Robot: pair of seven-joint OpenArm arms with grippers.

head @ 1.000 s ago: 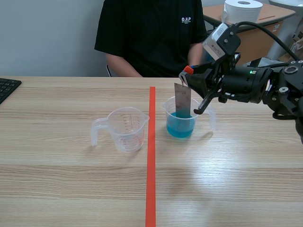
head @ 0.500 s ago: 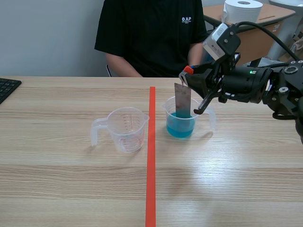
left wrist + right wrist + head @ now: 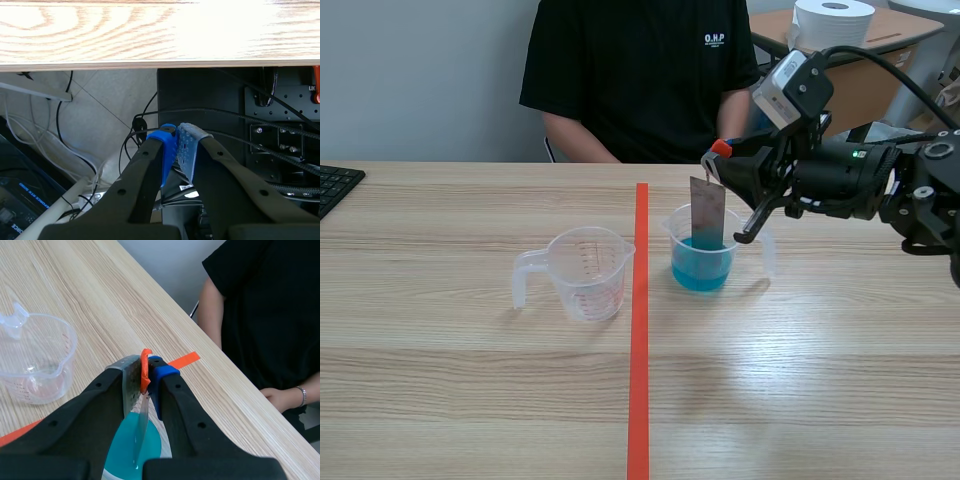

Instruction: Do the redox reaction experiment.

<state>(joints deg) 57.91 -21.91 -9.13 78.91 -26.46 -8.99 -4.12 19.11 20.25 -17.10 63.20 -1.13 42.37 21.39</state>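
My right gripper [image 3: 721, 166] is shut on an orange-tipped clip [image 3: 719, 149] from which a grey metal plate [image 3: 706, 210] hangs. The plate's lower end dips into the blue liquid of a clear beaker [image 3: 703, 265] just right of the tape line. In the right wrist view the clip [image 3: 145, 371] sits pinched in the gripper [image 3: 145, 367], with the plate [image 3: 140, 427] edge-on over the blue liquid [image 3: 125, 455]. An empty clear beaker [image 3: 586, 272] [image 3: 35, 357] stands left of the line. My left gripper [image 3: 176, 145] is shut on nothing, below the table edge [image 3: 150, 35].
A person in a black shirt [image 3: 635, 80] sits across the table, a forearm [image 3: 212, 305] near its far edge. A keyboard corner [image 3: 335, 185] lies at the far left. A paper roll [image 3: 832, 22] stands on a desk behind. An orange-red tape line [image 3: 640, 330] runs down the middle.
The right gripper, with the clip and plate, has shifted very slightly to the right. Nothing else has moved.
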